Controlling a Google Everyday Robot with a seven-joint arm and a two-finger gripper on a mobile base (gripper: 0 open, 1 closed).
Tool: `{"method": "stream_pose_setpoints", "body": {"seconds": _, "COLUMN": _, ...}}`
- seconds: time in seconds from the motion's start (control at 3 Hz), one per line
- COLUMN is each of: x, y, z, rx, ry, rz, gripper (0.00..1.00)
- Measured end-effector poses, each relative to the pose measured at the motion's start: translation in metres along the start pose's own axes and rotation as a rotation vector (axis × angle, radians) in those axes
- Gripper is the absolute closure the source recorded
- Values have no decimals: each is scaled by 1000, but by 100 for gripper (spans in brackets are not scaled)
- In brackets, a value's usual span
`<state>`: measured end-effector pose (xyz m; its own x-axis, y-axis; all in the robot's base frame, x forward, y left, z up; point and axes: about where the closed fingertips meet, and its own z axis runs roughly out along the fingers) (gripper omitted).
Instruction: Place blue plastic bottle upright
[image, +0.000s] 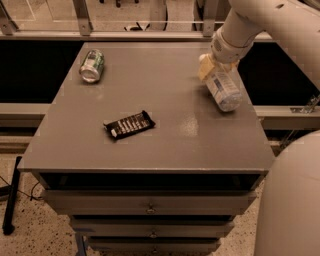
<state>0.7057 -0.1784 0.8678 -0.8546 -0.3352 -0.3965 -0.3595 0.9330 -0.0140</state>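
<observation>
While the blue plastic bottle (225, 90) is being lifted over the right side of the table (165, 150), toward the back, it is showing a clear body and a pale blue-and-white label, with its base pointing to the front right and its top end tucked under the claw (209, 67). The claw is sitting right at that top end, hanging from the white arm (260, 20), and it is clamped on the bottle. A green-and-silver can (92, 65) is lying on its side at the back left, and a dark wrapped bar (129, 124) is lying flat near the middle.
</observation>
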Motion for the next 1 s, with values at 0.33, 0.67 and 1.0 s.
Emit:
{"method": "stream_pose_setpoints", "body": {"seconds": 0.33, "x": -36, "y": 10, "z": -24, "rx": -109, "ry": -178, "rz": -122, "gripper": 100}}
{"method": "stream_pose_setpoints", "body": {"seconds": 0.67, "x": -57, "y": 23, "z": -54, "rx": -199, "ry": -360, "rz": -225, "gripper": 100}}
{"method": "stream_pose_setpoints", "body": {"seconds": 1.0, "x": -56, "y": 40, "z": -82, "rx": -311, "ry": -603, "rz": -305, "gripper": 100}}
